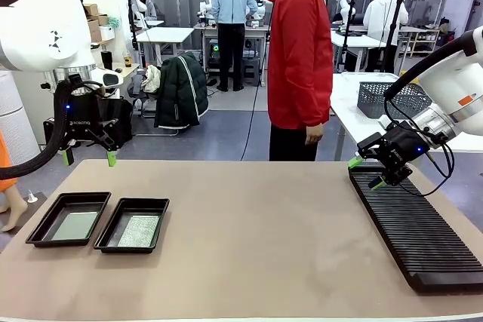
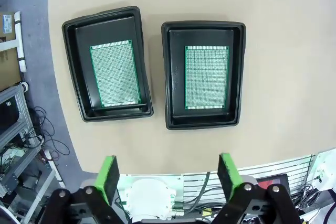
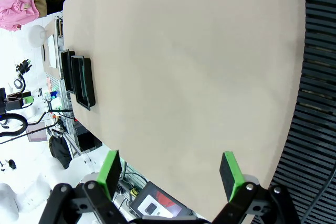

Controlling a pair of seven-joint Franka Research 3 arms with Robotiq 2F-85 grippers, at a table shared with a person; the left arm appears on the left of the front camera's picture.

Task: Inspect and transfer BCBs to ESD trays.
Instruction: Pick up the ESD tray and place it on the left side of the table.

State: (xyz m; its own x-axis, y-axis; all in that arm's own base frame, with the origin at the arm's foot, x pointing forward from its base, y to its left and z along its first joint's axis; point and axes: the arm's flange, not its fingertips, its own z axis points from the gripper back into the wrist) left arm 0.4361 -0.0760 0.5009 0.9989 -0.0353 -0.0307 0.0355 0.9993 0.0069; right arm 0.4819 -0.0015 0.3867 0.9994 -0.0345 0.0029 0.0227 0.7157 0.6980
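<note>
BCBs lie flat, one in each of the two ESD trays: the left board (image 2: 115, 74) in the left tray (image 2: 73, 72) and the right board (image 2: 206, 77) in the right tray (image 2: 239, 77), side by side on the table (image 1: 256, 231). My left gripper (image 1: 89, 157) hangs wide open above them, well clear. My right gripper (image 1: 367, 173), also wide open, hovers over the slotted rack (image 1: 423, 239), far from the trays.

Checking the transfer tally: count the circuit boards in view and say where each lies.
2. One board lies flat in the left tray, the other board in the right tray. The slotted rack looks empty.
</note>
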